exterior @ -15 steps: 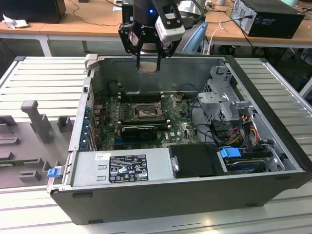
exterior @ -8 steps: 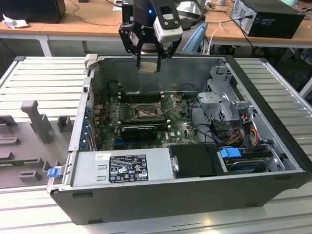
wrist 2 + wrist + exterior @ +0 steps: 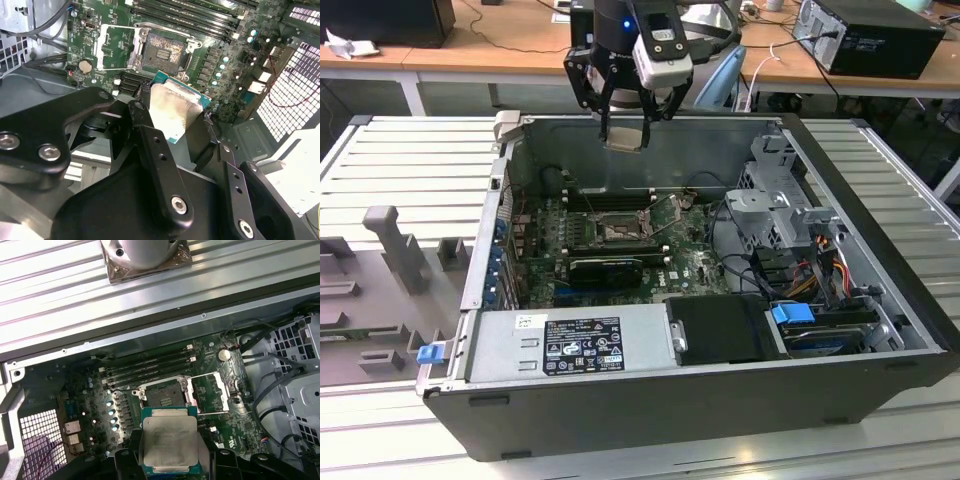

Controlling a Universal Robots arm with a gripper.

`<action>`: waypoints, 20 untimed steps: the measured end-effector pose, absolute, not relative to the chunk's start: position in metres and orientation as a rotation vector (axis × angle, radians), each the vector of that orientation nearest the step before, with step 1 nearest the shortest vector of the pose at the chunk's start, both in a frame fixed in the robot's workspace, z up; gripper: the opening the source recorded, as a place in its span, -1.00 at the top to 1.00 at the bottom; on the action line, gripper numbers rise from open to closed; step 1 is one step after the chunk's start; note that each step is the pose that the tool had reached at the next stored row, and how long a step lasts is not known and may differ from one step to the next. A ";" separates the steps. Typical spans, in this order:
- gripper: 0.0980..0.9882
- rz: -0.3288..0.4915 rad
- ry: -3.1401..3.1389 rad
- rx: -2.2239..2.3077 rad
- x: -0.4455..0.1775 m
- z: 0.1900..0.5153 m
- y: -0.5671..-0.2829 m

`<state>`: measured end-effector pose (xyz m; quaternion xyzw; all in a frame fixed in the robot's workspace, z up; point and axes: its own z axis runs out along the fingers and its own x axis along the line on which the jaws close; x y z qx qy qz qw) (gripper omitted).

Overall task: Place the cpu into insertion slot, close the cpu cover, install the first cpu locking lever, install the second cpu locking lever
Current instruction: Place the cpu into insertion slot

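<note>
Gripper [image 3: 170, 452] pinches the cpu [image 3: 169, 440] by two opposite edges, its metal top facing both wrist views, above the open computer case [image 3: 650, 400]. Beyond it, near the motherboard's [image 3: 100, 405] middle, the insertion slot [image 3: 160, 392] lies uncovered, well apart from the chip. The cpu cover [image 3: 212, 392] is swung open just beside the slot, with the memory slots [image 3: 150, 367] behind.

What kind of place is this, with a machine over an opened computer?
Probably a robotics lab or test workshop. An opened computer case sits on a slatted metal bench, the arm's gripper holds a cpu above its board, and wooden desks behind carry another computer.
</note>
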<state>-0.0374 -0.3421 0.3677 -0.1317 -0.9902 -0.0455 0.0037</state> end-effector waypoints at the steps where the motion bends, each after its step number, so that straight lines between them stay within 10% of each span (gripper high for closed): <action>1: 0.04 -0.143 -3.102 -0.425 -0.037 0.368 -0.342; 20: 0.04 -0.143 -3.088 -0.536 -0.037 0.367 -0.342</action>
